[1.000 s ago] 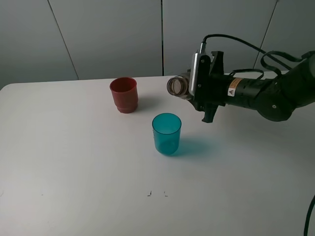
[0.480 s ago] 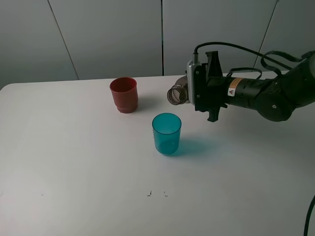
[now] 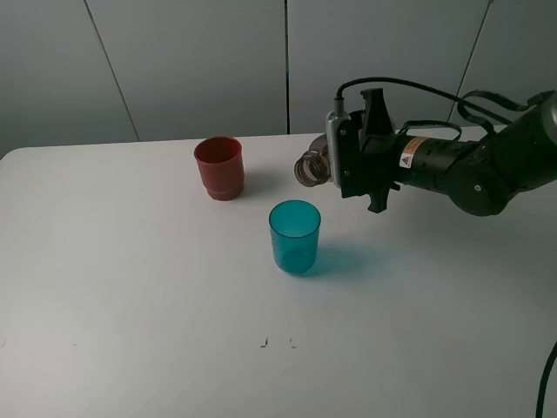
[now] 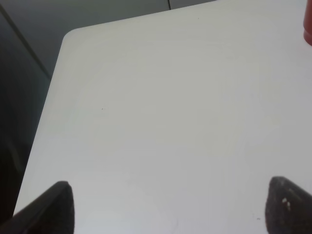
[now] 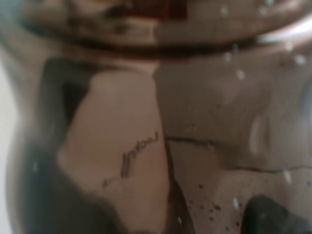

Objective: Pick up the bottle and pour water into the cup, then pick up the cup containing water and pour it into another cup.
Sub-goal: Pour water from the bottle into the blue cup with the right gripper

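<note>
The bottle (image 3: pixel 311 168) is being held up in the air by the right gripper (image 3: pixel 346 161). It is being tipped over on its side, so its open mouth is being pointed toward the left of the high view and a little downward. The gripper's fingers are being squeezed shut on the bottle's body. Most of that body is being hidden by the black gripper, so only the neck and mouth are being shown. The mouth is being held above the white table (image 3: pixel 130 287), near the blue cup (image 3: pixel 294 236), a bit behind it and to its right. The blue cup is being left standing upright near the middle of the table. The red cup (image 3: pixel 218 167) is being left standing upright farther back and to the left, apart from the blue cup. Whether any water is being poured cannot be told. In the right wrist view the whole picture is being filled by the brown see-through bottle (image 5: pixel 156 122), very close and blurry. The left gripper (image 4: pixel 173 209) is being held over a bare corner of the table. Its two dark fingertips (image 4: pixel 56 207) are being kept wide apart, and nothing is being held between them. A tiny bit of the red cup (image 4: pixel 308 29) is being shown at the edge of that view.
</note>
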Controlling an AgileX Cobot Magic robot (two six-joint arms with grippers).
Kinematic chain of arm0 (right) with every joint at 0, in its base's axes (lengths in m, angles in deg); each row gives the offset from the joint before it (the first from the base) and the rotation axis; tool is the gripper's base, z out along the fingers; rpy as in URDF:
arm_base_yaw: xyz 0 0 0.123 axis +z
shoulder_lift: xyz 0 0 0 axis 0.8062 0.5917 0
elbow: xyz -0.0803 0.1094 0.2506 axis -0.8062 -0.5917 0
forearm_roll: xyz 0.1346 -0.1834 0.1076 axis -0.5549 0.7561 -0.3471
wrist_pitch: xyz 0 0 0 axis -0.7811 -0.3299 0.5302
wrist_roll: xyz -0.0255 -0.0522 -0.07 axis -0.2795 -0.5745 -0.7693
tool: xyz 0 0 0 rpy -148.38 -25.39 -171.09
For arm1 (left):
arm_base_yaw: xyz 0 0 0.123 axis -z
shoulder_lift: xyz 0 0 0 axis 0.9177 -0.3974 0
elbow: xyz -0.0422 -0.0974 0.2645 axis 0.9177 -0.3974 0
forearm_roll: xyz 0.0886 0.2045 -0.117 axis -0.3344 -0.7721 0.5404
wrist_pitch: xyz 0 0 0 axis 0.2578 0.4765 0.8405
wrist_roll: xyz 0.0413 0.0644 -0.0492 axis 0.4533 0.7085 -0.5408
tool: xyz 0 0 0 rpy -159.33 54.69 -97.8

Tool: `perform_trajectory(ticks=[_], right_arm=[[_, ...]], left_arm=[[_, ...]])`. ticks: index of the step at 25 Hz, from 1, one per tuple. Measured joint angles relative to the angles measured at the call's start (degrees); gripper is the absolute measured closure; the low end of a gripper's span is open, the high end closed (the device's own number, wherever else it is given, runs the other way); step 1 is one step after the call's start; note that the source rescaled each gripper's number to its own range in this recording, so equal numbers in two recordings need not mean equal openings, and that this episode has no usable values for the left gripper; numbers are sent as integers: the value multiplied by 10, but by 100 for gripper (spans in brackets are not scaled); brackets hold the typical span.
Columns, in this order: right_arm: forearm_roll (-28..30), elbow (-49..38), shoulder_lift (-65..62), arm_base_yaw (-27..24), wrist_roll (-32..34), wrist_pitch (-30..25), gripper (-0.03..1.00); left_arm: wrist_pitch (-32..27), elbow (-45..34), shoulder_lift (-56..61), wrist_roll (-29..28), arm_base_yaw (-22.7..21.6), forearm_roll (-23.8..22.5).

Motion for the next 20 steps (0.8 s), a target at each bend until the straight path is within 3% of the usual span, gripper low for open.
perform_trajectory(ticks=[20], right_arm=[[-27, 1, 0, 14, -51, 0, 96]], left_arm=[[0, 0, 0, 0, 0, 0]])
